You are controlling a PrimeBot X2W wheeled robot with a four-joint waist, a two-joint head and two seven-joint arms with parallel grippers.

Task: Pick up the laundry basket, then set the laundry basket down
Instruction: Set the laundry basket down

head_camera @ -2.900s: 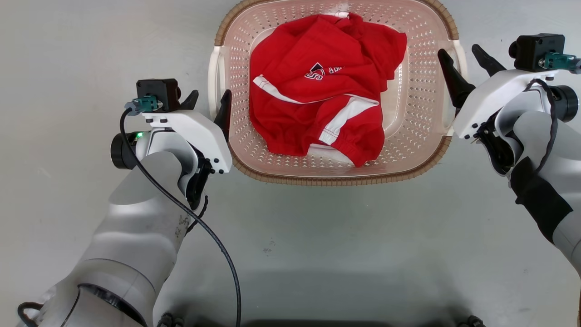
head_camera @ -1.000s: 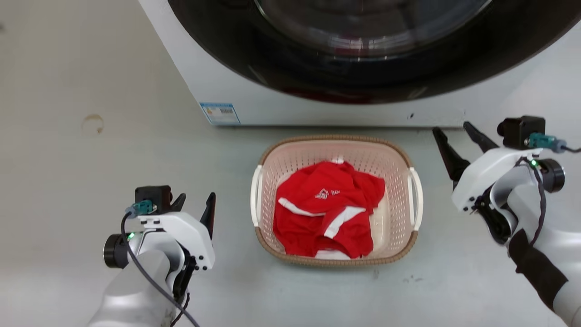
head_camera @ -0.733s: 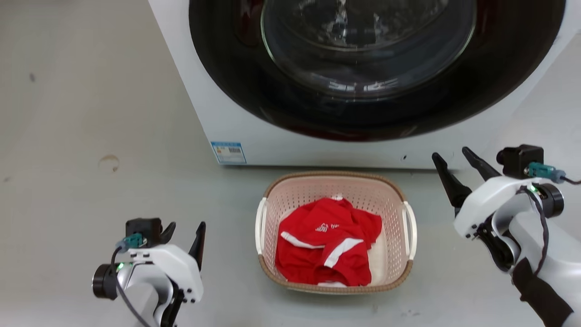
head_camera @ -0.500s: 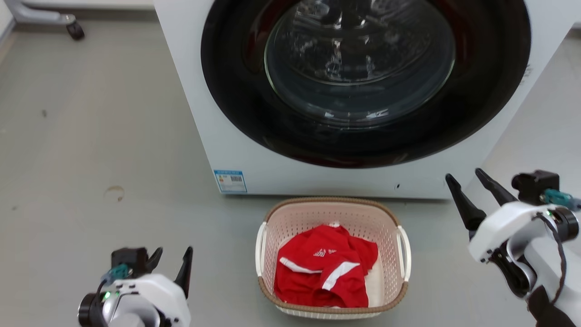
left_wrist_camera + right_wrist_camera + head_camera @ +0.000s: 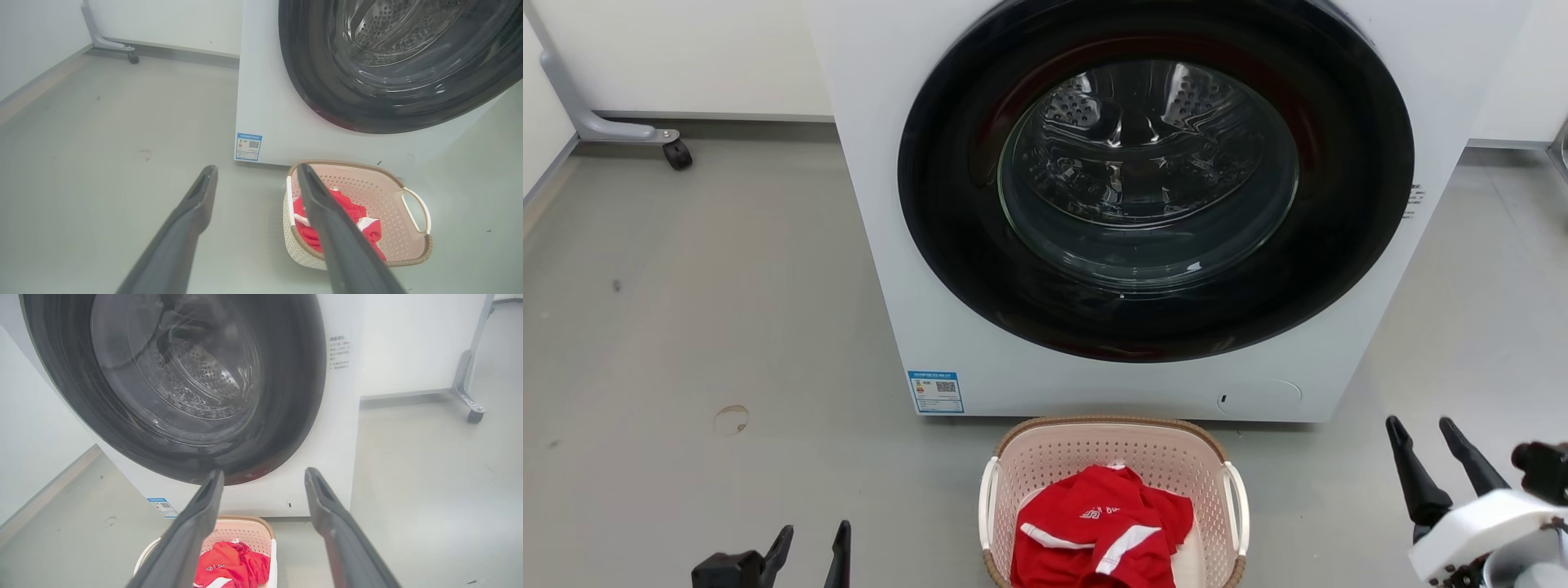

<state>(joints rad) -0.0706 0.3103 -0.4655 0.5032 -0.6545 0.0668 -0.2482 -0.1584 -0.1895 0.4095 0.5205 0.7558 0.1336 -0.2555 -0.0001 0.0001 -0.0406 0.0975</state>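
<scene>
A grey floor (image 5: 686,327) spread across the room. On it stood a white front-loading washing machine (image 5: 1147,171) with a big round dark door, from the centre of the head view up to twelve o'clock. At six o'clock, just in front of the machine, the pale pink perforated plastic laundry basket (image 5: 1094,457), with a brown woven-look rim and white side handles, sat on the floor. A crumpled red garment with white stripes (image 5: 1098,535) lay inside it. The left gripper (image 5: 815,531) at seven o'clock and the right gripper (image 5: 1419,425) at four o'clock each had dark fingers spread apart, empty, well clear of the basket. A small blue label (image 5: 935,392) marked the machine at seven o'clock of the door. A black caster wheel (image 5: 676,153) sat at ten o'clock.
</scene>
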